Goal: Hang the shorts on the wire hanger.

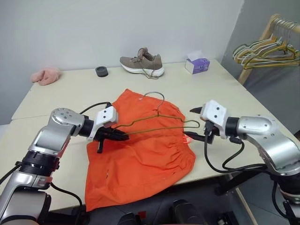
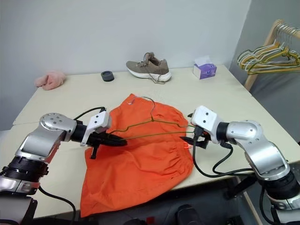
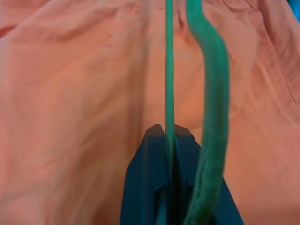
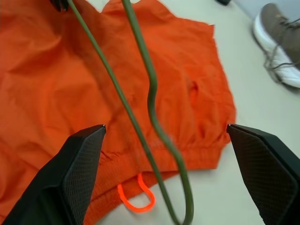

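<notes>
Bright orange thin-fabric shorts (image 1: 140, 154) spread on pale desk (image 1: 61, 93); thin grey-green wire hanger (image 1: 159, 123) pinched in left gripper (image 1: 123, 136) jaws; right gripper (image 4: 166, 133) jaws wide, empty.

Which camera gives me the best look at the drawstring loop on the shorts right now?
The right wrist view: the drawstring loop lies clear on the table just off the waistband of the shorts, between the open fingers of the right gripper. In the head views it is just a small orange speck beside that gripper. The left wrist view gives fabric and the wire hanger.
</notes>
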{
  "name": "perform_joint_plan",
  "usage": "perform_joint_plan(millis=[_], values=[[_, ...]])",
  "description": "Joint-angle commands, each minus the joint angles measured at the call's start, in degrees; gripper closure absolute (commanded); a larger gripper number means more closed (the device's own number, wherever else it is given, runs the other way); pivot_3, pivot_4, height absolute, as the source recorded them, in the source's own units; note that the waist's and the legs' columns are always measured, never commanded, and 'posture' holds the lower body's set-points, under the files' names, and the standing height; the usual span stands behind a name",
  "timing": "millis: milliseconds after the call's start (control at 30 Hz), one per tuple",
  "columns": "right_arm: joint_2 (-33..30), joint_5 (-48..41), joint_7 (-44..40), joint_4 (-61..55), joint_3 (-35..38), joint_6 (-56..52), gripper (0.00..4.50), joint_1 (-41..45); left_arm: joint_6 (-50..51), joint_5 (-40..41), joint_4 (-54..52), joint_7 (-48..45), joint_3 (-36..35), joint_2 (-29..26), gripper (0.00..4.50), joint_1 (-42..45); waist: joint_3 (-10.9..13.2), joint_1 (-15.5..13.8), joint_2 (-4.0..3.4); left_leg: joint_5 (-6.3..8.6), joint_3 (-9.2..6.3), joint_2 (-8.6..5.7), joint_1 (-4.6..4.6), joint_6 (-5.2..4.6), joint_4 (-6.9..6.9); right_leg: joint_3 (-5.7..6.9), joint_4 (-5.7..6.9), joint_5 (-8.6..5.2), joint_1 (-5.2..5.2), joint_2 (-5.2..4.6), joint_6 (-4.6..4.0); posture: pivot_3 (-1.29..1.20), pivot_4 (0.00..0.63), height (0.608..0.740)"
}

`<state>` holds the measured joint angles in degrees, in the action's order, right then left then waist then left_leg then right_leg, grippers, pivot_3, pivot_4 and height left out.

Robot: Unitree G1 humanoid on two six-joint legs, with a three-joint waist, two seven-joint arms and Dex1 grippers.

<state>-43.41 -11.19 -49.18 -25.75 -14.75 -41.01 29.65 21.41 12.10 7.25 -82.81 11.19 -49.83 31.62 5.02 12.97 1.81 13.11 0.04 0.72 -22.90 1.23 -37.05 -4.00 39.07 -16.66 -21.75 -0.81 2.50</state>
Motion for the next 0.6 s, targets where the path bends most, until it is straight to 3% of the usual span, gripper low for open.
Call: perform_joint_plan(millis=[33,167,600], values=[[0.1,1.9,-2.4,2.7,-4.3,-1.0,0.03,3.5,-1.3,-0.7,-1.4,-0.3,0.4,-0.3,4.5,1.1,0.0,0.1,0.0,0.0,0.0,0.0,-0.02,0.0,0.0,0.0,-0.01,0.0,0.0,0.0,0.0,-0.25,0.035,0.74],[0.7,2.8,-5.3,6.6,-8.2,-0.9,0.03,6.3,-1.1,-0.8,-1.9,-0.5,0.6,0.0,4.5,1.1,0.0,0.2,0.0,0.0,0.01,-0.01,-0.02,0.0,0.0,0.01,-0.02,0.0,0.0,-0.01,0.0,-0.24,0.035,0.74],[1.0,1.7,-11.7,9.4,-10.9,-5.3,4.42,9.0,-0.6,-1.2,-3.4,0.1,1.2,0.4,4.5,0.7,0.0,0.0,0.0,0.0,-0.04,-0.01,-0.03,0.0,0.0,0.07,-0.01,0.0,-0.01,-0.01,0.0,-0.23,0.034,0.74]])
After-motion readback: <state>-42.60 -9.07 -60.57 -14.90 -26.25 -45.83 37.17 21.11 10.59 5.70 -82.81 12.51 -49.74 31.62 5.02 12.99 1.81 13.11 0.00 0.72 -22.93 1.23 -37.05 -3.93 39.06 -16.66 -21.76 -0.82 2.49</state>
